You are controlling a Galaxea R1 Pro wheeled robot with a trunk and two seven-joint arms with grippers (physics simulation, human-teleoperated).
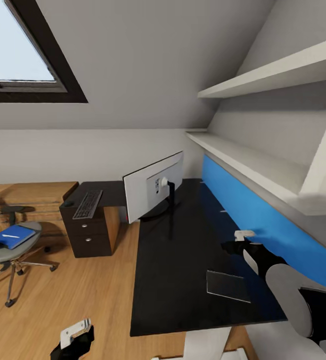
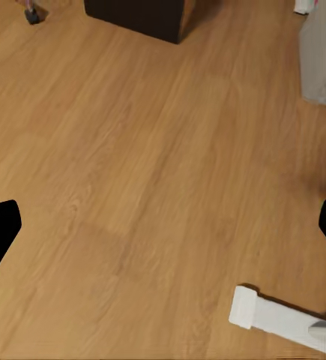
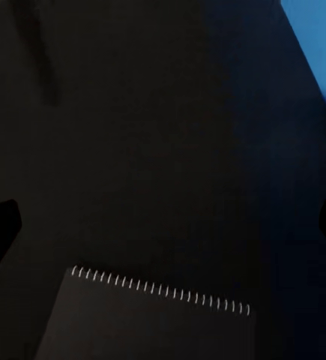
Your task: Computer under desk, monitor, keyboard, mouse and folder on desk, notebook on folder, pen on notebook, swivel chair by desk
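We find the black desk (image 1: 183, 280) running along the wall under a blue panel (image 1: 268, 220) and white shelves (image 1: 253, 165). The monitor (image 1: 150, 187) stands upright on the desk's far end, its back toward us. A dark spiral notebook (image 1: 228, 286) lies flat on the near part of the desk; in the right wrist view its wire binding (image 3: 159, 291) is plain, the cover nearly as dark as the desk.

The keyboard (image 1: 88, 204) lies on a low drawer unit (image 1: 90, 227) beside the desk's far end, with a small dark mouse (image 1: 68, 203) just beside it. The swivel chair (image 1: 8, 250) stands well apart from the desk on the wood floor (image 1: 83, 295), with the blue folder (image 1: 13, 236) on its seat and a white pen (image 1: 10, 236) on the folder.

The right gripper (image 1: 240, 239) hovers above the desk beyond the notebook, fingers spread, grasping nothing. The left gripper (image 1: 75, 335) hangs low over the floor, fingers likewise spread and empty.
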